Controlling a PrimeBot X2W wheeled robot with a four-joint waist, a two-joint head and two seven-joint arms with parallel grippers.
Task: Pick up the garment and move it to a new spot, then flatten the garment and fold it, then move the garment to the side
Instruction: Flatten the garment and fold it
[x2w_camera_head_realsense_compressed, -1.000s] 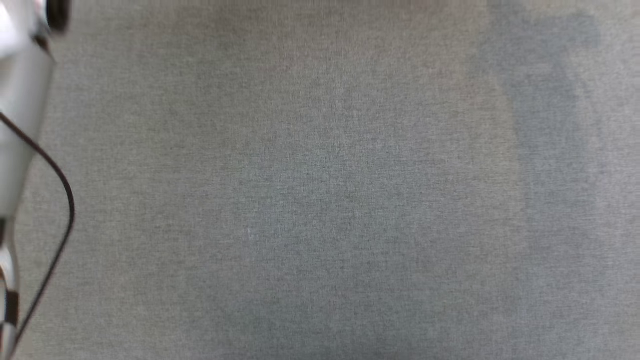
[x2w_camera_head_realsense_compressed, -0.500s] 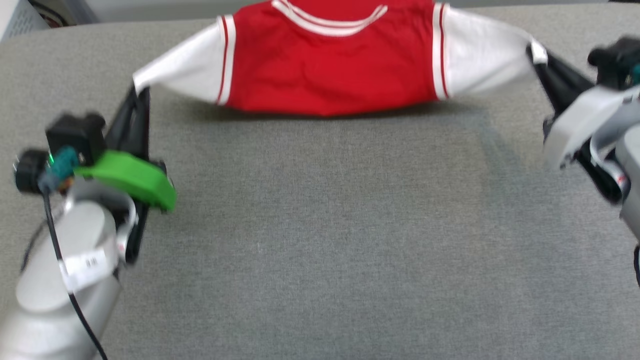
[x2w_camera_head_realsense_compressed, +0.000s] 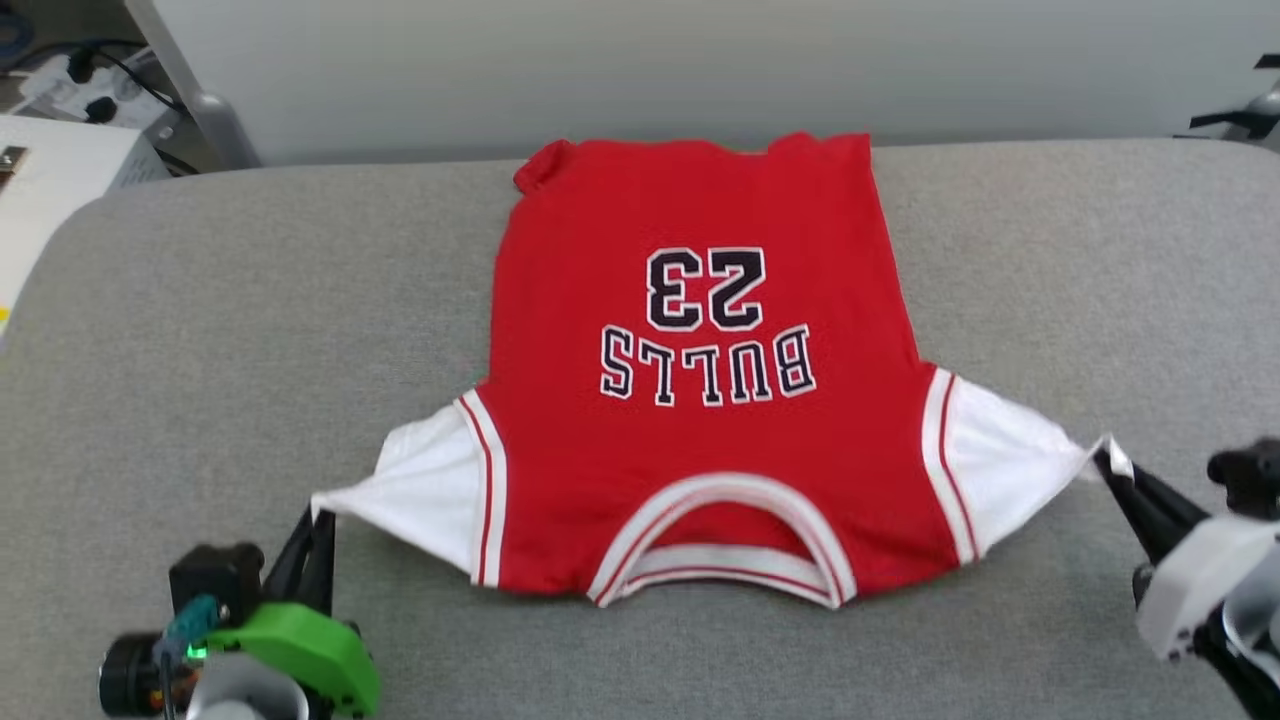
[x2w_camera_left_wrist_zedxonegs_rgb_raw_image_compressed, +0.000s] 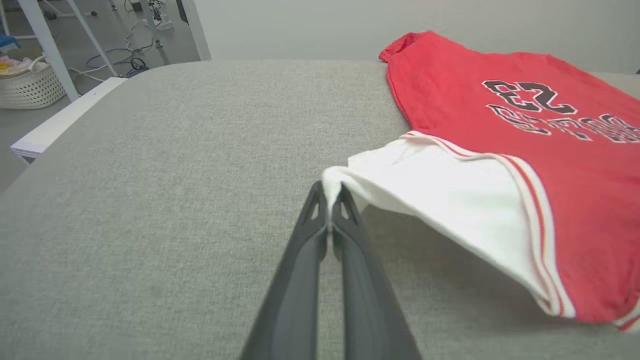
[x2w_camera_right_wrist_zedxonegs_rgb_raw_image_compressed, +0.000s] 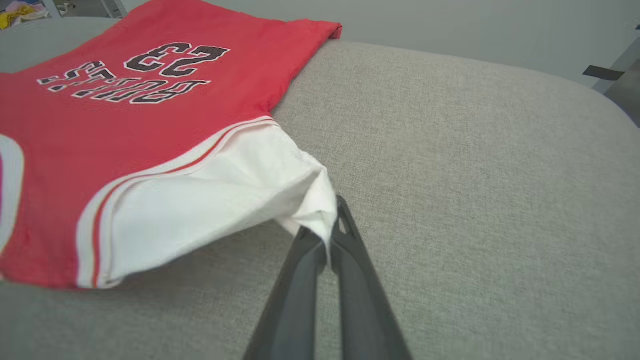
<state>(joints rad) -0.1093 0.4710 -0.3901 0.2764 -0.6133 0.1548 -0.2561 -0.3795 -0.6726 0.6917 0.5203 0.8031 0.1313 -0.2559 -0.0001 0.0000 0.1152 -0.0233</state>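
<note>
My garment (x2w_camera_head_realsense_compressed: 700, 430) now lies print-up on desk (x2w_camera_head_realsense_compressed: 200, 350), not hanging. L fingers (x2w_camera_left_wrist_zedxonegs_rgb_raw_image_compressed: 345, 230) & R fingers (x2w_camera_right_wrist_zedxonegs_rgb_raw_image_compressed: 345, 235) pinch sleeve tips (x2w_camera_head_realsense_compressed: 420, 490); uneven release could bunch shoulders.

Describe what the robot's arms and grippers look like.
The left gripper and right gripper each have two long dark tapering fingers with triangular cut-outs near the tips. The left wrist carries a green cover and black camera block; the right, a pale grey housing.

The jersey T-shirt (x2w_camera_head_realsense_compressed: 700, 450) is red with white short sleeves, red-and-white striped trim and a black, white-outlined "BULLS 23" print (x2w_camera_head_realsense_compressed: 707, 330). The padded surface (x2w_camera_head_realsense_compressed: 200, 330) is plain mottled grey. The left gripper (x2w_camera_head_realsense_compressed: 322, 514) has dark fingers (x2w_camera_head_realsense_compressed: 318, 560) and a green housing (x2w_camera_head_realsense_compressed: 300, 645)
</note>
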